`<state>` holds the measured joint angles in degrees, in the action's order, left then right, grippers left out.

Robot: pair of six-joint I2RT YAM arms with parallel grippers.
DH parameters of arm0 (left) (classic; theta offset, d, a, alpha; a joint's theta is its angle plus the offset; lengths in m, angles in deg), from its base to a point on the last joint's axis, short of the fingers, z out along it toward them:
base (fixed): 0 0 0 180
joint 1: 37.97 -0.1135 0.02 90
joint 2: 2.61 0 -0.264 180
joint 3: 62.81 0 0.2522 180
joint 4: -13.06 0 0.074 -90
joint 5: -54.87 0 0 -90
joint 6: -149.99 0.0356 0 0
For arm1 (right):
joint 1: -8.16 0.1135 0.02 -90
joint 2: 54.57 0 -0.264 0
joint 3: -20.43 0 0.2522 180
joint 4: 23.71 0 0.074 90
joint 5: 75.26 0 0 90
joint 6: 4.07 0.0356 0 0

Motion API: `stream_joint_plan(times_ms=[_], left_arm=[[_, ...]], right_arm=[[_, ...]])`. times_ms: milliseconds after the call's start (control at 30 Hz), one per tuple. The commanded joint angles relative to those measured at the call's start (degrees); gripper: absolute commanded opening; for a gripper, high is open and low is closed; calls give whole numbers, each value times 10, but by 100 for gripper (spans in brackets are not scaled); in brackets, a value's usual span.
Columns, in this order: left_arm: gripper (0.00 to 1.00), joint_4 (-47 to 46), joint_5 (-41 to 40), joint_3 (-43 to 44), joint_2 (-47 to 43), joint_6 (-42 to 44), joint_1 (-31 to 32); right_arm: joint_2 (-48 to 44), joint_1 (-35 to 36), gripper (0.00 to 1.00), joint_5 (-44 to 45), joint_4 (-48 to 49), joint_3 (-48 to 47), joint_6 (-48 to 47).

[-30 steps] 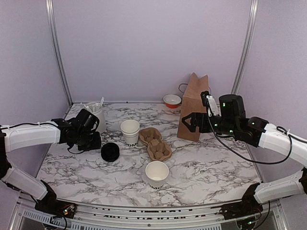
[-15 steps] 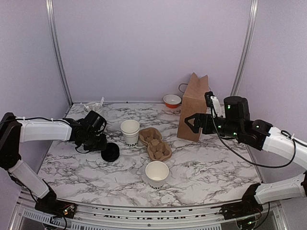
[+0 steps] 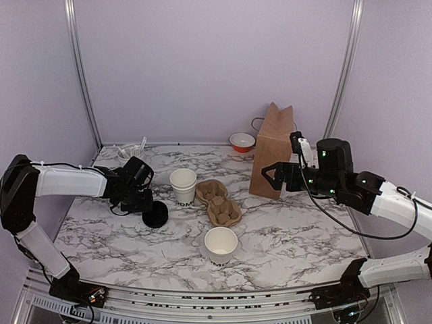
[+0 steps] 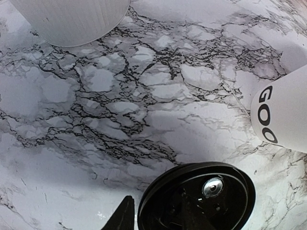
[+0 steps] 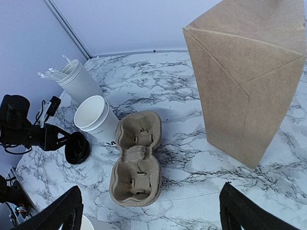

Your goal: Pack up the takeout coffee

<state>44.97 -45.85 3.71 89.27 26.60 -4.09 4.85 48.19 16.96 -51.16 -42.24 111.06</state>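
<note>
lid (image 3: 155, 214): on the table (image 3: 304, 236), left of the back cup (image 3: 183, 186), beside my left gripper (image 3: 144, 204)
carrier (image 3: 218, 202): right of that cup
bag (image 3: 272, 152): behind the carrier, rightward

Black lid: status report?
Left gripper at the black lid, one finger outside its rim, grip unclear. Right gripper open, empty, near the paper bag. Lid off, beside the lidless rear cup; nothing between them.

Soft, even overhead light, faint shadows on the marble table (image 3: 290, 229), mild wide-angle bend at wrist-view edges
</note>
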Motion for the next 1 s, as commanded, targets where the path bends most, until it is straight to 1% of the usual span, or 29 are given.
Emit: stream_joint_plan(times_ms=[0, 567, 767, 967], left_arm=[[34, -15, -2, -4, 13, 1, -3], [28, -23, -15, -26, 14, -3, -2], [24, -23, -16, -30, 8, -2, -3], [17, -23, -15, -34, 5, -2, -2]], right_arm=[[-11, 3, 96, 8, 16, -1, 6], [-5, 3, 96, 2, 22, -1, 10], [-2, 3, 96, 0, 23, -2, 11], [-3, 3, 96, -2, 24, 0, 13]])
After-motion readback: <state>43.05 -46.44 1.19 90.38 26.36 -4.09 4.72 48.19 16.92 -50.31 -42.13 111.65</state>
